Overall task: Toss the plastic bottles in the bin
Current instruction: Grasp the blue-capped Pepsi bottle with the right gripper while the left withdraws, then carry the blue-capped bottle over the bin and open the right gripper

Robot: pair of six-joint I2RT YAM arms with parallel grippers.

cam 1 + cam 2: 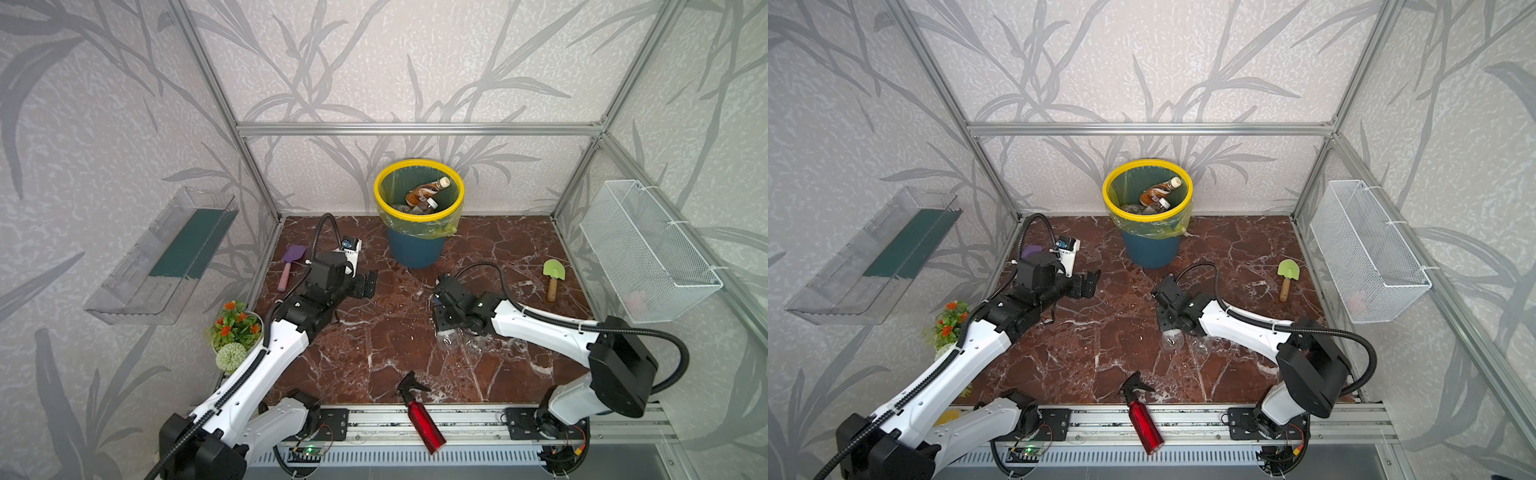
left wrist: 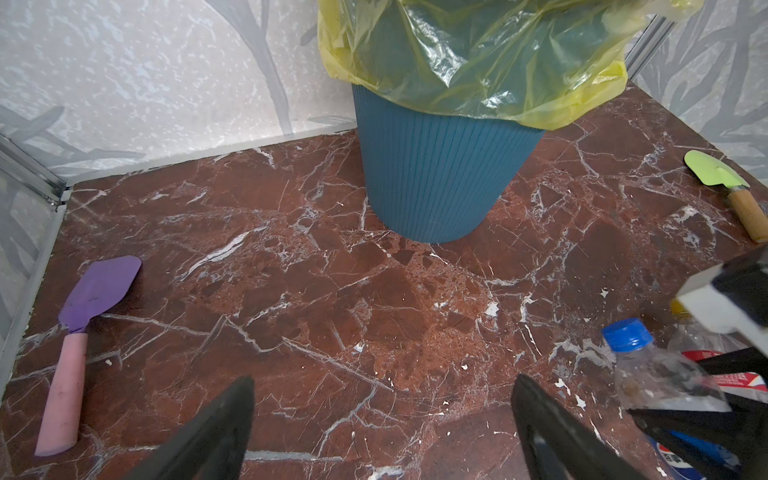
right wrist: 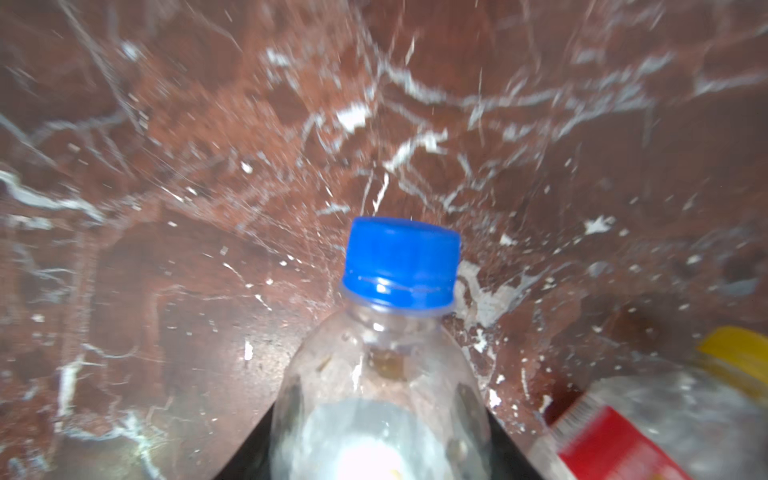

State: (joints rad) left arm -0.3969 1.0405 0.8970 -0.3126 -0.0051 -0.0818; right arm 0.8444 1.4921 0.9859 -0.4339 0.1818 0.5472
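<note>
Right gripper (image 3: pixel 380 415) clamps blue-capped bottle (image 3: pixel 386 365) bearing Pepsi label (image 2: pixel 675 455); left gripper (image 2: pixel 382 380) spread wide

surface: red-brown marble tabletop (image 1: pixel 374 353), white veins all over
back middle: blue bin (image 1: pixel 413 249), upright
back left: purple toy shovel (image 1: pixel 293 254), lying flat
right side: green trowel (image 1: pixel 554 270), flat
front edge: red spray bottle (image 1: pixel 422 419) on its side, half over the metal rail (image 1: pixel 478 424)
right of middle: yellow-capped bottle (image 3: pixel 602 444) on its side, blue-capped bottle (image 3: pixel 399 266) just beside it, can't tell if that one's touching the marble
</note>
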